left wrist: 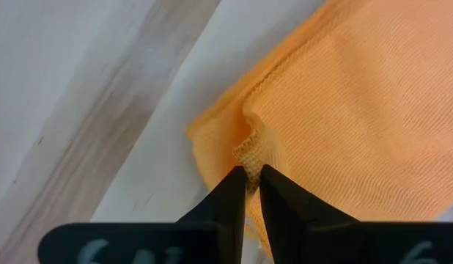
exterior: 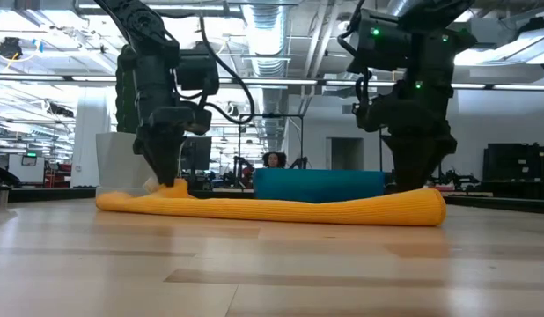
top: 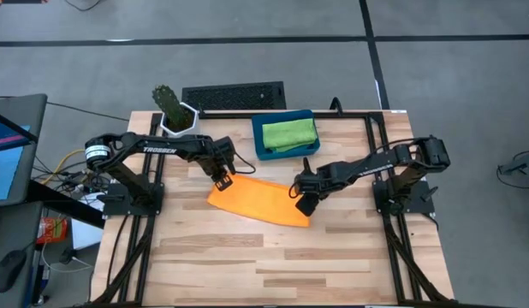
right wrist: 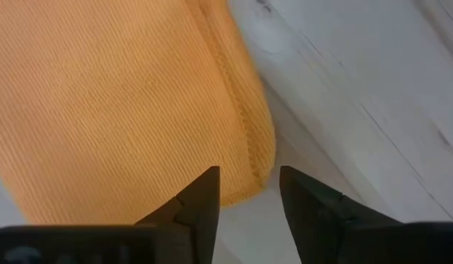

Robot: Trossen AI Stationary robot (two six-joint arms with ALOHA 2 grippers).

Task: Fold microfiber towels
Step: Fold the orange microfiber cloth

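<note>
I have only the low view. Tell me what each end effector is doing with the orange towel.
Observer: The left end effector is pinched shut on a corner of the orange towel; the left wrist view shows it.
Operator: Now the right one.
Observer: The right end effector is open, its fingers either side of the towel's opposite corner, not gripping.
Operator: Report what is in the blue tray.
Observer: From above, a folded green towel lies in the tray.
</note>
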